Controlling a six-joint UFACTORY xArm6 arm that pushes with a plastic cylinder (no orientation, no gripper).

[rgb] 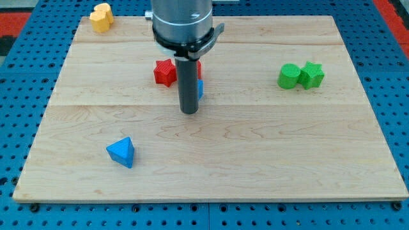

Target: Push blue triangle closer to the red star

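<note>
My tip (189,111) rests on the board, rod upright beneath its grey mount.

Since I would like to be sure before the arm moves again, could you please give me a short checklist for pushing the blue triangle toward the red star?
1. Blue triangle in clear sight, at the view's lower left: ok.
2. Red star visible, unblocked on its lower-left side: ok.
3. My tip behind the triangle for the push: not ok; it stands far to the view's upper right of it, near the star.
4. Bare board between triangle and star: ok.
5. Identity of the blue and red pieces hidden behind the rod: cannot tell.
</note>
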